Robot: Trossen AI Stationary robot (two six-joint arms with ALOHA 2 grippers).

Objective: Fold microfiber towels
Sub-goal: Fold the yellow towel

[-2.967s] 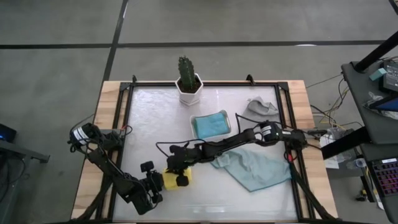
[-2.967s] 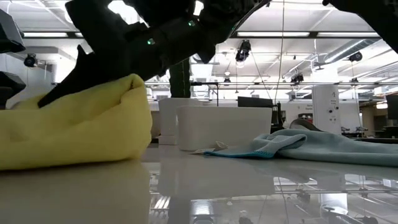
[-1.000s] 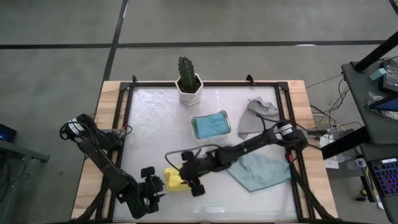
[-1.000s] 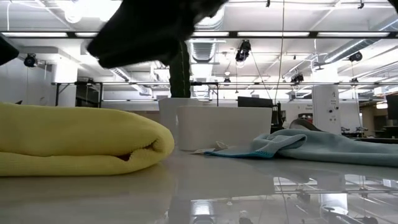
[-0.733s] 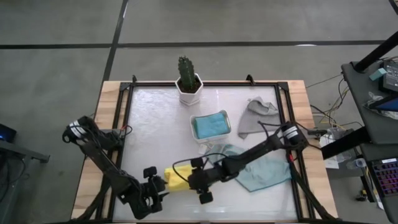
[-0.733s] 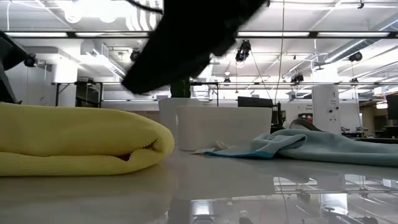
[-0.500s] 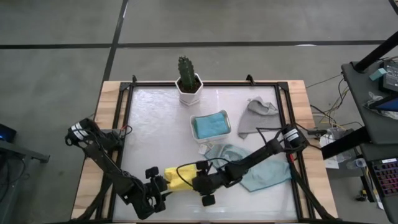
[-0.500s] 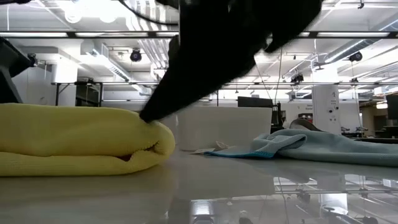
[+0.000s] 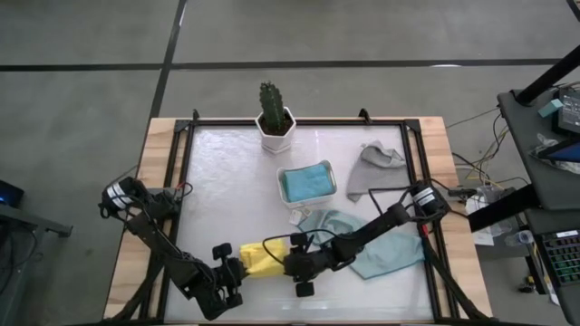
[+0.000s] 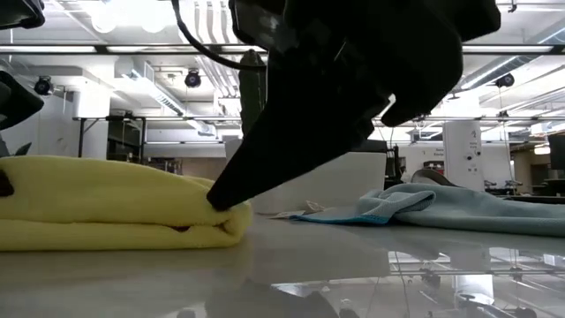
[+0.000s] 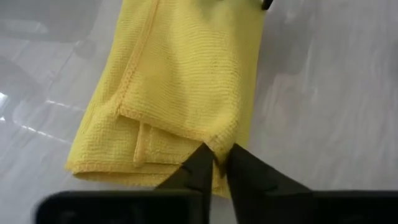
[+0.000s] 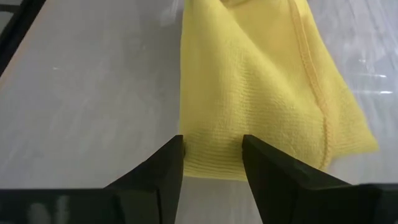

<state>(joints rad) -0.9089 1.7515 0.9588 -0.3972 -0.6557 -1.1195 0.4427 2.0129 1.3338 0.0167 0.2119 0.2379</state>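
A yellow towel [image 9: 260, 261], folded into a thick pad, lies flat near the table's front edge. My left gripper [image 9: 239, 268] is shut at its left end. My right gripper [image 9: 286, 263] stands open at its right end, its fingers [image 12: 176, 155] down at that end's corner. A pale teal towel [image 9: 367, 243] lies crumpled to the right, partly under the right arm. A bright blue towel [image 9: 306, 180] lies folded in a white tray [image 9: 283, 192]. A grey towel [image 9: 370, 168] lies bunched at the far right. My left gripper pinches a corner [image 11: 219, 144] of the yellow towel's upper layers between its two fingertips, coming in low from the table's left. The towel lies flat on the table. My right gripper slants down from the right; a fingertip [image 10: 219, 200] touches the towel's folded right end [image 12: 214, 160], with a stretch of the fold between the open fingers.
A potted cactus [image 9: 274, 116] stands at the far middle. A black frame [image 9: 184, 181] borders the glossy white table top. The right arm reaches across the pale teal towel. Bare table lies at the far left.
My right gripper has swung toward the near edge and come down onto the yellow towel's right end, which now lies pressed flatter. My left gripper has shifted only slightly at the towel's left end. The towel has stayed in place.
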